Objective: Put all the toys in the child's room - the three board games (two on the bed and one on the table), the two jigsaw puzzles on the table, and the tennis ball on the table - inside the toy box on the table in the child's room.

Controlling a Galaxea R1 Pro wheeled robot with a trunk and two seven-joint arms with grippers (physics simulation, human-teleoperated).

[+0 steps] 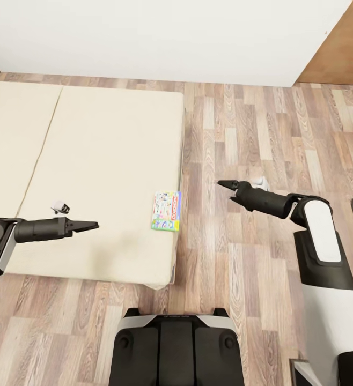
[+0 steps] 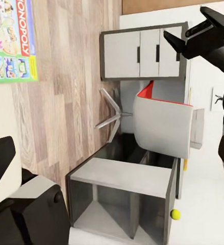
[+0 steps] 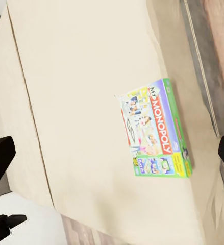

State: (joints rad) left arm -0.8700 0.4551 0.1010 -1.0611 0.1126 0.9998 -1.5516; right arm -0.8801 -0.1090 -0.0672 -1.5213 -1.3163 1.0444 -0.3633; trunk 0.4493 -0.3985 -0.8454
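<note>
Lying flat on the low wide bed with its plain beige mattress (image 1: pixel 90 177), close to the mattress edge, a white-green printed board game box with a red "Monopoly" logo (image 1: pixel 166 211) sits between the two sets of fingers. The left gripper (image 1: pixel 90 225) hovers over the mattress with its black fingers pointing toward the box, well short of it; the tips are wide apart, holding nothing. The right gripper (image 1: pixel 227 190) hangs over the wood-plank floor (image 1: pixel 241 134) on the far side of the box, its fingers (image 1: pixel 223 184) parted and empty, aimed back at the bed. Beyond the left fingers, the left wrist view takes in the box (image 2: pixel 10 41), the right gripper (image 2: pixel 191 33), a white-topped bench with dark grey sides (image 2: pixel 127 199) and a small yellow-green tennis ball (image 2: pixel 175 214).
</note>
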